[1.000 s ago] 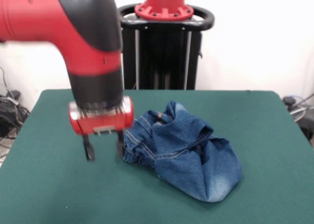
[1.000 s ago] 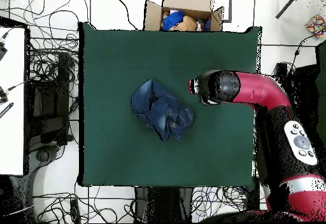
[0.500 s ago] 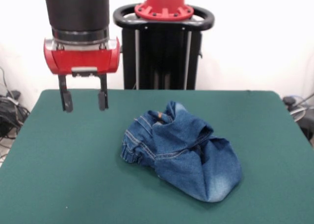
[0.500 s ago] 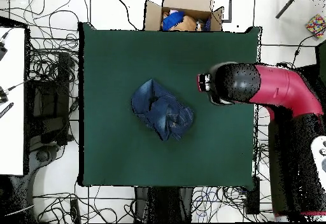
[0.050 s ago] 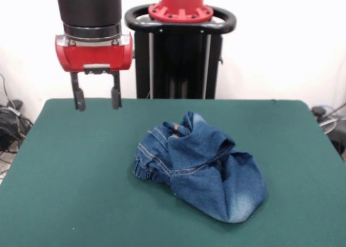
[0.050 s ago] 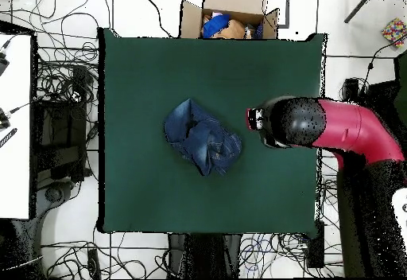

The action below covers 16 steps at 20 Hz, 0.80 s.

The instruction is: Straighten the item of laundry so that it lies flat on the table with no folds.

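Jeans: the jeans [image 5: 201,171] lie bunched in a heap near the middle of the table [image 5: 65,204], nowhere near flat
Long axis: in the front view the heap runs from upper left to lower right, waistband end left, faded rounded end right
Gripper: the gripper [image 5: 98,98] hangs above the table, apart from the denim, fingers spread, nothing between them
Overhead only: a cardboard box [image 6: 230,16] sits beyond the table edge; the arm [image 6: 334,127] hides the fingers

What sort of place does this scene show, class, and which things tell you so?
Most likely a robotics lab: the gripper hangs open above a green-clothed table with crumpled jeans, cables sprawl over the floor, and a cardboard box of items sits beside the table.
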Available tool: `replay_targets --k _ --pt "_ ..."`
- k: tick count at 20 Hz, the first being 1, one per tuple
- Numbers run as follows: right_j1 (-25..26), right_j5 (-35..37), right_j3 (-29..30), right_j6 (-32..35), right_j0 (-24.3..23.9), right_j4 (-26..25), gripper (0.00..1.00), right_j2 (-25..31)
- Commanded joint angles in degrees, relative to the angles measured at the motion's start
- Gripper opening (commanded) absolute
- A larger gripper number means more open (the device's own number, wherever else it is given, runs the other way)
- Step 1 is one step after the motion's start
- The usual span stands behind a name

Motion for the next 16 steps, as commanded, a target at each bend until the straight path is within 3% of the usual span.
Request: replay_targets --k 1,7,11,13,16 --pt "-3.4 -4.2 12.6 1.1 1.6 1.9 1.00 2.9" --pt "1.5 -9.5 15.0 3.7 3.1 0.3 1.00 2.1" --pt "-2.3 -11.9 18.3 9.7 7.4 2.4 1.00 1.2" --pt "-3.4 -11.7 17.3 11.9 10.1 2.9 1.00 0.0" --pt "-1.2 -9.9 13.3 12.7 13.4 3.3 1.00 -1.7"
